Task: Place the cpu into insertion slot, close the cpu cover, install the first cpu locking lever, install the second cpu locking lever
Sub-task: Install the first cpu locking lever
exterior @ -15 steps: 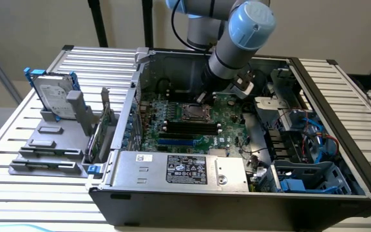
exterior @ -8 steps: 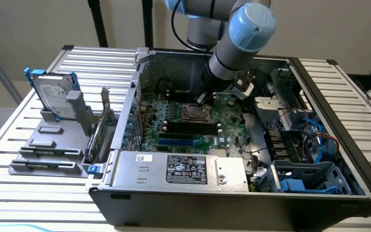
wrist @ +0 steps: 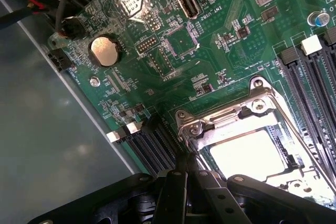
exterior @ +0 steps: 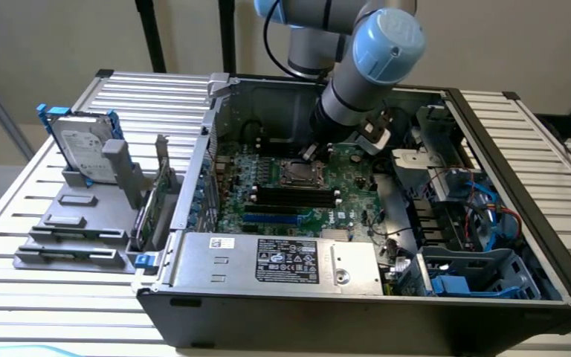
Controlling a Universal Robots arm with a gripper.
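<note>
In the wrist view the cpu (wrist: 254, 153) lies flat in the insertion slot (wrist: 287, 170), glaring pale under the light. The silvery cpu cover (wrist: 226, 118) is down over it, its square opening framing the chip. A thin metal lever (wrist: 296, 129) runs along one side of the cover. My gripper (wrist: 184, 163) is shut with nothing held, its black fingers (wrist: 176, 192) together and their tip at the cover's corner by the hinge screws. In the exterior view the gripper (exterior: 309, 152) reaches down into the open case just behind the socket (exterior: 300, 173).
Long black memory slots (wrist: 315, 93) lie beside the socket, more slots (wrist: 152, 145) next to my fingers. A coin battery (wrist: 105, 51) and a USB header (wrist: 189, 3) are on the board. The power supply (exterior: 276, 260), blue drive cage (exterior: 484, 271) and cables (exterior: 464, 197) crowd the case. A hard drive (exterior: 82, 149) stands outside.
</note>
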